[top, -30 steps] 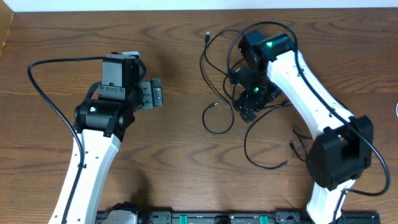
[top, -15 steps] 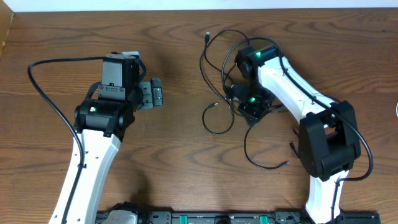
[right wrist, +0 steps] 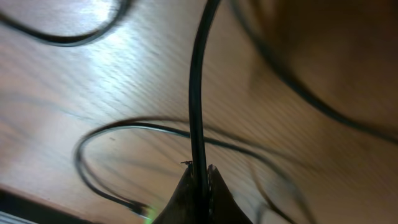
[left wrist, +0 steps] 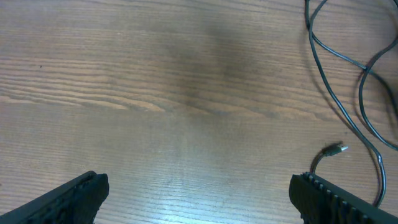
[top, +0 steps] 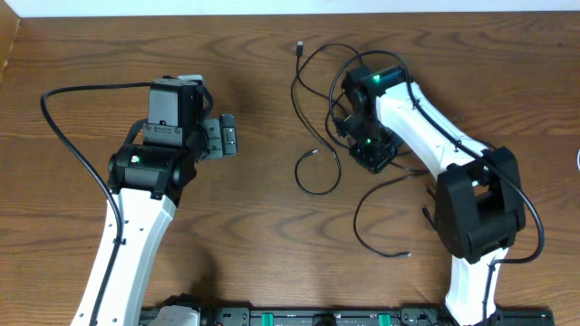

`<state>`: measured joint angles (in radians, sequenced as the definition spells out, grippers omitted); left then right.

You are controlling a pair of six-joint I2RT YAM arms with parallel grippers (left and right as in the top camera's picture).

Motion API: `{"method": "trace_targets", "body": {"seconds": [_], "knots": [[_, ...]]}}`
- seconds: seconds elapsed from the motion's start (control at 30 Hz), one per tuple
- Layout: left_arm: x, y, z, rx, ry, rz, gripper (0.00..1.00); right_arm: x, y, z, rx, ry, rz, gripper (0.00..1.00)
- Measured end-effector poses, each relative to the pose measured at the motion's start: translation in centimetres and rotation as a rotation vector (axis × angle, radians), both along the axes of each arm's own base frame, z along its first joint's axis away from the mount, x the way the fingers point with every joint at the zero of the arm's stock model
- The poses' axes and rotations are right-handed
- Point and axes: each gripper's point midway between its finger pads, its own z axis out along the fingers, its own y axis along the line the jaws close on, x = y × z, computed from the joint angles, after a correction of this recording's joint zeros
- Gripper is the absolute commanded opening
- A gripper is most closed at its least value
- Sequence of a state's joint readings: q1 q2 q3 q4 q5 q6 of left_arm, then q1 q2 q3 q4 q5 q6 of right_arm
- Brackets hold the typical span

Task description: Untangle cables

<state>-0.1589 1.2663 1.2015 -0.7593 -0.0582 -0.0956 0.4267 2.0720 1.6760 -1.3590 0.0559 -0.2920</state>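
Observation:
Several thin black cables [top: 317, 118] lie looped together on the wooden table, right of centre. One small plug end [top: 301, 43] points to the far edge. Another plug end [top: 313, 154] lies near the middle and also shows in the left wrist view [left wrist: 339, 148]. My right gripper [top: 367, 154] hangs over the tangle. In its wrist view the right gripper [right wrist: 200, 177] is shut on one black cable [right wrist: 196, 93], which runs straight up out of frame. My left gripper [top: 227, 136] sits left of the tangle, open over bare wood, its fingers [left wrist: 68, 199] wide apart.
A separate black cable loop [top: 372, 226] lies near the right arm's base, its end [top: 405, 255] pointing to the right. A bit of white [top: 577, 159] shows at the table's right edge. The left arm's thick black cable [top: 63, 136] arcs at the left.
My right gripper has shut on a black cable and moved down toward the table. The loose loop near the right arm's base has slid, its end moving frontward. The left arm has not moved.

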Motion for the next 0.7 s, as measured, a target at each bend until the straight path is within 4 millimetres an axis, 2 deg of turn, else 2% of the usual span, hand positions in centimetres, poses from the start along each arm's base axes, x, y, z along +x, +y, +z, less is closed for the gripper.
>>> {"method": "trace_targets", "body": {"seconds": [0.17,0.33,0.4,0.5,0.6,0.7], "knots": [[0.0,0.0,0.0,0.0,0.0,0.0,0.98,3.8,-1.0,4.0,-0.088,-0.183,-0.087,0.01],[0.0,0.0,0.0,0.0,0.0,0.0,0.97,7.8,-1.3,10.3,-0.094,-0.436,-0.207,0.01],[0.0,0.0,0.0,0.0,0.0,0.0,0.97,9.4,-1.3,13.8,-0.068,-0.562,-0.263,0.01],[0.0,0.0,0.0,0.0,0.0,0.0,0.97,11.5,-1.1,20.2,0.014,-0.773,-0.337,0.01],[0.0,0.0,0.0,0.0,0.0,0.0,0.97,12.8,-1.1,28.1,0.138,-1.012,-0.408,0.01],[0.0,0.0,0.0,0.0,0.0,0.0,0.97,13.0,-1.4,36.9,0.297,-1.266,-0.479,0.01]]}}
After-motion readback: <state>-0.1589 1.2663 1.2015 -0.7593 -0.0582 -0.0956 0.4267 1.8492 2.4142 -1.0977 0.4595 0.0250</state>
